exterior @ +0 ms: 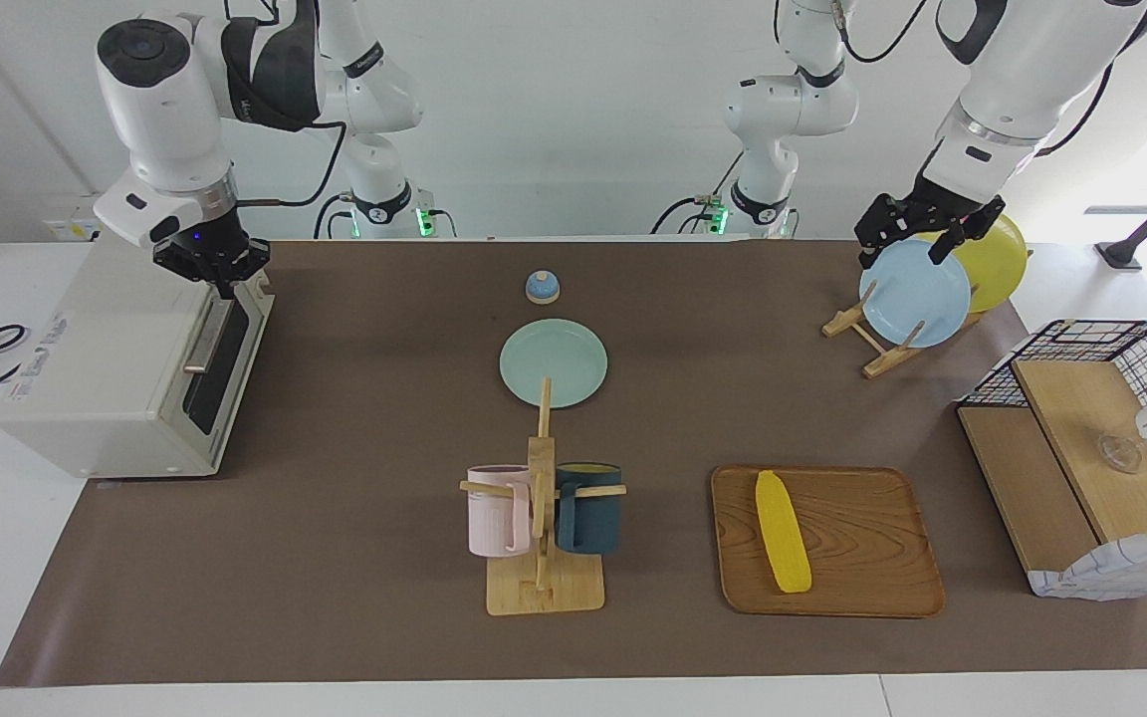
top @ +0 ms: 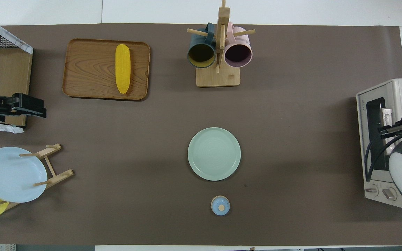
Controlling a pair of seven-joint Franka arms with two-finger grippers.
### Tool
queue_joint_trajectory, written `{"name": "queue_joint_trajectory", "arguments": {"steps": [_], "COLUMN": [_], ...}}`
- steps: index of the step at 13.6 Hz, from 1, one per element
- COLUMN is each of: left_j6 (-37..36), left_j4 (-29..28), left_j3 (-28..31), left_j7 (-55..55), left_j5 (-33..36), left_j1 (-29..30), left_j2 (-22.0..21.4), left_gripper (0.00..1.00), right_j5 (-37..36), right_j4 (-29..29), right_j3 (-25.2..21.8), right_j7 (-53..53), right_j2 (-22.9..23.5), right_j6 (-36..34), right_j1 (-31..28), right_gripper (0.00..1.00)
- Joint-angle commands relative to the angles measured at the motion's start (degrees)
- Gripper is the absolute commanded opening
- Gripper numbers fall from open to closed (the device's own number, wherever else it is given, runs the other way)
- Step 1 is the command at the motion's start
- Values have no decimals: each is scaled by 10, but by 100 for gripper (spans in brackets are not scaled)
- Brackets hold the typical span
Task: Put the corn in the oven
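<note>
While my right gripper (exterior: pixel 225 289) pinches shut at the oven (exterior: pixel 125 358) handle, contact stays hidden. Left gripper (exterior: pixel 917 239) waits wide beside the plate rack (exterior: pixel 867 344); corn (exterior: pixel 783 533) lies untouched.

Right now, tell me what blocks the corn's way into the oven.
The oven door is shut, with the right hand at its handle. The corn lies on the wooden tray; the mug rack stands between them.

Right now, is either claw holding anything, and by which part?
The right claw is shut at the oven handle, near its middle; a true grip cannot be told. The left claw holds nothing.
</note>
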Motion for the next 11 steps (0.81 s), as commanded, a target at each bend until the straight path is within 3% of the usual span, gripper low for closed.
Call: {"name": "queue_joint_trajectory", "arguments": {"steps": [1,11], "left_j6": [-4,-6], "left_j4": [-2,-2], "left_j3": [3,4], "left_j7": [-3,-4], "left_j5": [0,0], "left_j1": [-2,-2], "left_j2": [-7,-7], "left_gripper": [100,100], "right_j5": [-14,-34], "right_j4": [-67,-91], "right_j3": [2,2], "right_j7": [-17,-17], "right_j2": [-37,-14], "right_j6": [44,97], "right_j1": [-36,-62], "right_gripper": [0,0]}}
